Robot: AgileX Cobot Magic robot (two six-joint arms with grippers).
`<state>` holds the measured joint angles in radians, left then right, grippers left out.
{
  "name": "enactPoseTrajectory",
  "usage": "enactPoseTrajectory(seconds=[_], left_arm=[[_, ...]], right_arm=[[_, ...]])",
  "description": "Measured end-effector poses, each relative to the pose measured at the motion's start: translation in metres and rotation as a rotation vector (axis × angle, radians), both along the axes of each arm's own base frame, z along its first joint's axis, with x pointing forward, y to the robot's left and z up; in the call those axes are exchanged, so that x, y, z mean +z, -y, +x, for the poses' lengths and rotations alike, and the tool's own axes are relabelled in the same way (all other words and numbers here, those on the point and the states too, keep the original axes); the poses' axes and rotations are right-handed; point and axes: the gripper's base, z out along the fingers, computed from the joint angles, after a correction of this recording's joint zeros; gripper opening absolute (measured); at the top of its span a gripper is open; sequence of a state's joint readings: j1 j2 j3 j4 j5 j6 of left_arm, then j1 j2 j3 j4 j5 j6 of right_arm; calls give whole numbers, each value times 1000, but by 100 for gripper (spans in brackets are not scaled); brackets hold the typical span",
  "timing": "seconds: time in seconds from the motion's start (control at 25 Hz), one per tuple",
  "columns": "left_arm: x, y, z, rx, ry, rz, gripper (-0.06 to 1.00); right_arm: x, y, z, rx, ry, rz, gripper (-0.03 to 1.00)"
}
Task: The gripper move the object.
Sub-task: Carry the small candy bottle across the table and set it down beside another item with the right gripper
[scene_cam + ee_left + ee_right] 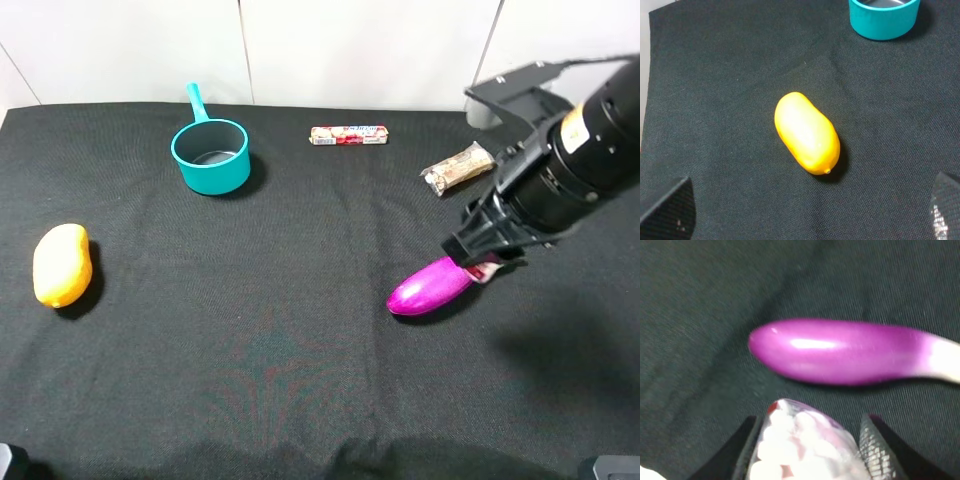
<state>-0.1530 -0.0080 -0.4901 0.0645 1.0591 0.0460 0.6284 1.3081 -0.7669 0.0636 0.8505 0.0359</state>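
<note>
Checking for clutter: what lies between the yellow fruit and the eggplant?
Only bare black cloth between the yellow fruit and the eggplant, shown in the exterior high view.

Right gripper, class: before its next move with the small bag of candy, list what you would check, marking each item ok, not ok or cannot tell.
1. Bag sits between the fingers of the right gripper: ok.
2. Both fingers touch the bag's sides: ok; how firmly, cannot tell.
3. Bag lifted off the cloth: cannot tell.
4. Eggplant apart from the bag: ok, a strip of cloth shows between them, but it lies close.
5. Left gripper out of the way: ok, open above the mango on the far side.
</note>
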Motion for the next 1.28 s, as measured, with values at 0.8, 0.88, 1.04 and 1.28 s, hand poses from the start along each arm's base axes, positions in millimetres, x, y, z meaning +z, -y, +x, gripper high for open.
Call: enactPoseTrajectory(seconds=[0.8, 0.88, 1.04, 1.28], left_arm=[[0, 0, 0, 0, 0, 0, 99], [0, 0, 0, 0, 0, 0, 99], [0, 0, 0, 0, 0, 0, 99], [0, 0, 0, 0, 0, 0, 99]], right_arm=[[-36, 54, 11, -214, 7, -12, 32], [-36, 58, 13, -237, 15, -11, 32], [-35, 68, 18, -288, 29, -6, 32], [-43, 79, 18, -376, 44, 7, 32]])
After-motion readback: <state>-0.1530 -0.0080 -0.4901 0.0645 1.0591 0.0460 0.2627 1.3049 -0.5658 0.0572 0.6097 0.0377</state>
